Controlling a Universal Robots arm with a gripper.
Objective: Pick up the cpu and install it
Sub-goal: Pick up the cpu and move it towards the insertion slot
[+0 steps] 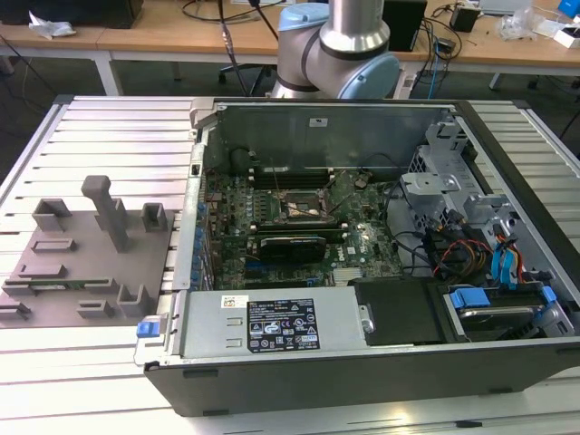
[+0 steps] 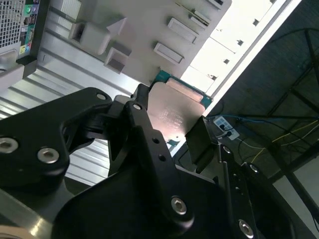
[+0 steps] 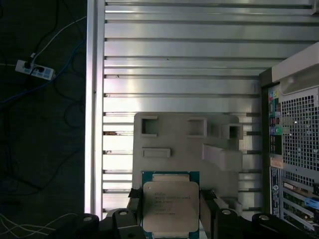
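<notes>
The black two-finger gripper (image 3: pixel 170 211) pinches opposite edges of the thin, square, silver-topped cpu (image 3: pixel 169 199). It looks light, stiff and likely fragile underneath, so an edge hold suits it.

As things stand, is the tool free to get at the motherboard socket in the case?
Likely yes: the case lies open, nothing covers the socket, and the tool grips the cpu.

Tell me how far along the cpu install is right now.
Done: the pick. In the first wrist view the gripper is shut on the cpu.
In hand: the cpu sits over the gray fixture plate, beside the computer case.
Left: the install. The motherboard socket looks unfilled in the exterior view.
</notes>
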